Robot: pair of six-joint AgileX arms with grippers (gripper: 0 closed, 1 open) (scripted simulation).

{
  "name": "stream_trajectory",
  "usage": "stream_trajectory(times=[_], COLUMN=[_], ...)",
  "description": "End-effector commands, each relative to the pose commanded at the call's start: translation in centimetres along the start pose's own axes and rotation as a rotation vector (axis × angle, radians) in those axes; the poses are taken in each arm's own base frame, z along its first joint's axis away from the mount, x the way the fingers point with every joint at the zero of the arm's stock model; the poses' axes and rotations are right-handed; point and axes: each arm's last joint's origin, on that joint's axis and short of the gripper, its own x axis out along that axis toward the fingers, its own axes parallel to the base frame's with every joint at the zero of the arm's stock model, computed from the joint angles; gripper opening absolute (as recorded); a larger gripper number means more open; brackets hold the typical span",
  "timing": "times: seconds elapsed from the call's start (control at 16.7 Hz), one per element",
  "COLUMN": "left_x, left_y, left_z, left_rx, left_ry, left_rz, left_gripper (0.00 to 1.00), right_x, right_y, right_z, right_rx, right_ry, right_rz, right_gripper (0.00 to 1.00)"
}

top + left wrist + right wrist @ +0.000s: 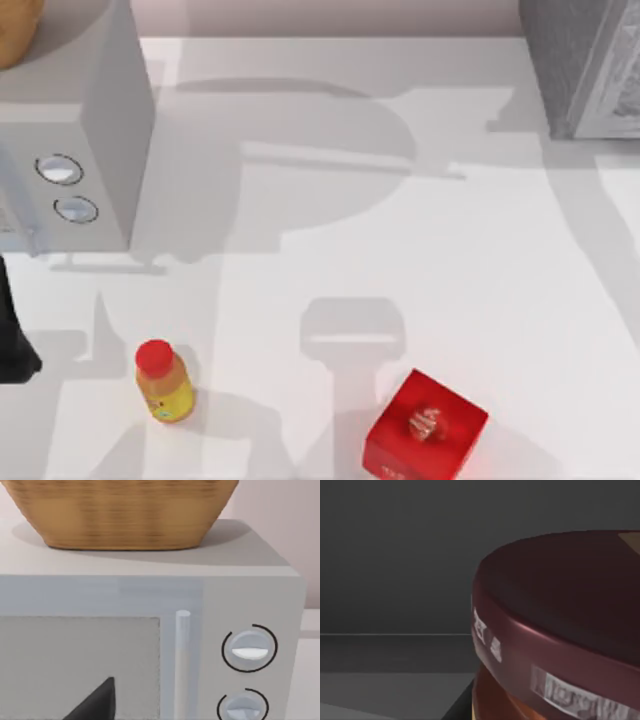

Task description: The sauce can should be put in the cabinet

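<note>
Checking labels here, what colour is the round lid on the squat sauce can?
Dark maroon-brown lid, clearest in the right wrist view.

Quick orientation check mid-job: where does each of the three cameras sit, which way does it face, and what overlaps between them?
Top view: above the table, looking down; left arm at its left edge.
Left wrist view: faces the light-grey box's front and dials, basket on top; a dark left gripper part shows.
Right wrist view: close on the sauce can against dark-grey walls.
Shared: top and left wrist views both show the box's dials.

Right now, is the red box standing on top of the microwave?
No. The red box sits on the table; a basket tops the microwave.
</note>
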Motion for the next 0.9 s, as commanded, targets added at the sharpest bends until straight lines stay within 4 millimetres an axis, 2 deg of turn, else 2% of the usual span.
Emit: stream_trajectory(times=[0.12, 0.24, 0.72, 0.9], left_x=[0.0, 0.0, 0.0, 0.0], left_y=[0.0, 0.0, 0.0, 0.0], left_z=[0.0, 0.0, 0.0, 0.0], left_rx=[0.000, 0.000, 0.000, 0.000], left_ry=[0.000, 0.000, 0.000, 0.000], left_rz=[0.000, 0.000, 0.000, 0.000], left_gripper=[1.00, 1.00, 1.00, 1.00], right_x=[0.2, 1.4, 11.4, 14.1], right_y=[0.0, 0.1, 0.1, -0.1], right_z=[0.2, 0.5, -0.9, -1.7], right_rx=[0.002, 0.004, -0.002, -0.001], right_ry=[-0.008, -0.015, 0.005, 0.002], right_rz=[0.003, 0.005, -0.002, -0.001], right_gripper=[0.00, 0.00, 0.00, 0.00])
